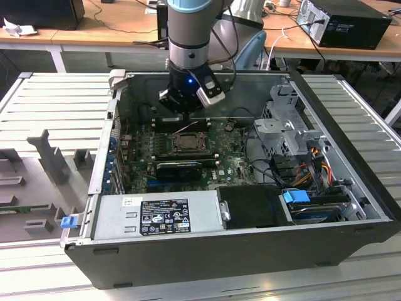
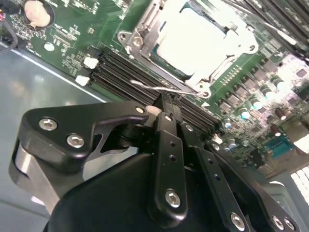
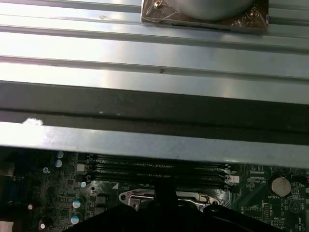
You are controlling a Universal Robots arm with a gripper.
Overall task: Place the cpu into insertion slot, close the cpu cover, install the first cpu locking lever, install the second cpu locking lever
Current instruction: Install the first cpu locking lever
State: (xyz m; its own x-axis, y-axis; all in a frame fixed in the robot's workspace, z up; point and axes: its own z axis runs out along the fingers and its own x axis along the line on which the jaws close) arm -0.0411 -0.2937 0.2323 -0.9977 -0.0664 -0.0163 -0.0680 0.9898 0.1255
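Note:
My gripper (image 1: 182, 103) hangs inside the open computer case, just behind the insertion slot (image 1: 188, 143) on the green board. In the second wrist view the pale silvery cpu (image 2: 193, 38) lies flat in the slot, and the cpu cover (image 2: 141, 42) is folded down around it. A thin wire locking lever (image 2: 145, 87) runs along the slot's near side. The gripper (image 2: 166, 102) is shut, its black fingertips (image 2: 166, 108) touching that wire. Whether they clamp it I cannot tell. The first wrist view shows the slot's metal rim (image 3: 140, 195) beyond the gripper (image 3: 164, 191).
Black memory slots (image 2: 116, 67) lie between gripper and socket. A ribbed black card (image 1: 178, 169) sits in front of the socket, the power supply (image 1: 156, 216) at the case front. The drive cage (image 1: 282, 125) and cables are on the exterior view's right. The case wall (image 3: 145, 140) stands close behind.

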